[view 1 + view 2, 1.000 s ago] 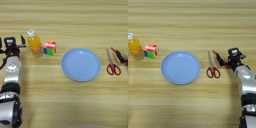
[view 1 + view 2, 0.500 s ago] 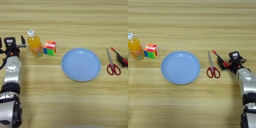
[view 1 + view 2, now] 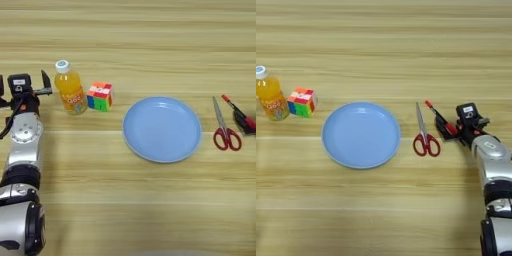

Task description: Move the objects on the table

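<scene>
My right gripper (image 3: pixel 452 129) is closing around the near end of the thin black pen (image 3: pixel 438 117), whose far red tip points up and left from my fingers; the red-handled scissors (image 3: pixel 424 134) lie just left of it on the counter (image 3: pixel 406 50), with the blue plate (image 3: pixel 361 134) beyond them. My left gripper (image 3: pixel 25 91) rests spread wide, grasping nothing. The orange-drink bottle (image 3: pixel 70 93) stands upright just to its right, and a colour cube (image 3: pixel 99 96) sits beside the bottle.

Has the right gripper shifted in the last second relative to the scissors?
Yes. The right gripper has come down to the table beside the scissors, which stayed put, and sits at the pen's lower end.
</scene>
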You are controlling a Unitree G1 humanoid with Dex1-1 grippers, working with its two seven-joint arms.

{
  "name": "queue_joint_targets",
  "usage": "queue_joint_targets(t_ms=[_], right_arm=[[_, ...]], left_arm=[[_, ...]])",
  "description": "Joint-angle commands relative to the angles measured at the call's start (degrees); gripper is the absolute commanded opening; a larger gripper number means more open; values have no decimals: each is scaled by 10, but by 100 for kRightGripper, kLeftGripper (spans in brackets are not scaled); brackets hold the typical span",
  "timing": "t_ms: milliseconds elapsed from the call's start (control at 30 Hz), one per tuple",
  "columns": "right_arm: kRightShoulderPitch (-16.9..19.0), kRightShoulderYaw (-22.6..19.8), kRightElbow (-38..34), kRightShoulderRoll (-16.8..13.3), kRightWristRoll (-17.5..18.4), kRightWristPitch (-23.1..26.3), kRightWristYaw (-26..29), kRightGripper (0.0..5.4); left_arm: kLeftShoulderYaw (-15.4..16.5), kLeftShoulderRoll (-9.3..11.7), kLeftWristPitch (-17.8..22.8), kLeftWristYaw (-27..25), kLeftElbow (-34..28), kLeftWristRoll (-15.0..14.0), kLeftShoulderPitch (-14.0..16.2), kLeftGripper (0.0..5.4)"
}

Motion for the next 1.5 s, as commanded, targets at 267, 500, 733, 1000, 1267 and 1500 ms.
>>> queue_joint_targets(t_ms=[267, 500, 733, 1000, 1267, 1500], right_arm=[[9, 18, 20, -5, -15, 19, 3, 356], [10, 21, 18, -5, -13, 17, 6, 275], [12, 24, 13, -3, -12, 17, 8, 194], [13, 24, 12, -3, -12, 15, 9, 96], [14, 25, 9, -2, -12, 15, 10, 47], [15, 26, 5, 1, -11, 15, 10, 47]], left_arm=[[1, 4, -3, 4, -3, -7, -7, 540], [0, 3, -3, 5, -4, -6, -7, 540], [0, 3, -4, 5, -4, -7, -7, 540], [1, 3, -4, 6, -5, -7, -6, 540], [0, 3, -5, 7, -5, -7, -6, 540], [0, 3, -4, 8, -6, -7, -6, 540]])
